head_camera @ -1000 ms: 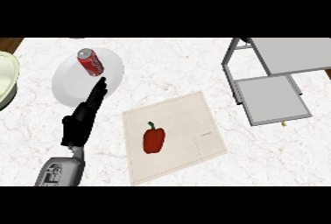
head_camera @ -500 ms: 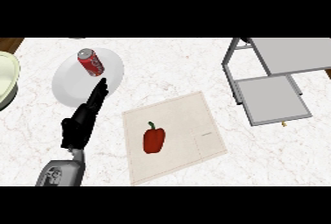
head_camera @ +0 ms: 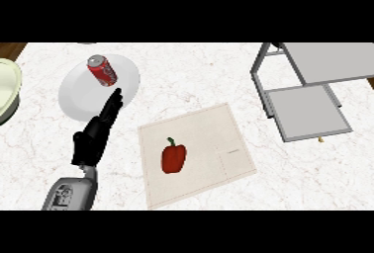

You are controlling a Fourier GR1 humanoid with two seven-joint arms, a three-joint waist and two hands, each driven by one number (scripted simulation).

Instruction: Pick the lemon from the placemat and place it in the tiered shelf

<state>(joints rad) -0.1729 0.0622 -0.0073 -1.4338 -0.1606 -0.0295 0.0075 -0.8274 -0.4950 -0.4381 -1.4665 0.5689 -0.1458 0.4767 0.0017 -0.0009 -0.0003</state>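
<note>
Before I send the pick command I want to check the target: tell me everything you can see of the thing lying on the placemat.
It is a red bell pepper with a short green stem pointing up the view, not a lemon. It lies on its side, left of centre on the beige placemat, skin smooth and glossy-looking. Only the mat touches it. The left hand rests open to its left, apart from it.

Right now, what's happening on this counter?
Nothing is held. The left robot hand is open with straight fingers, fingertips over the edge of the white plate that carries a red can. The placemat holds a red bell pepper, not a lemon. The grey tiered shelf stands at the right. The right robot hand is out of view.
</note>
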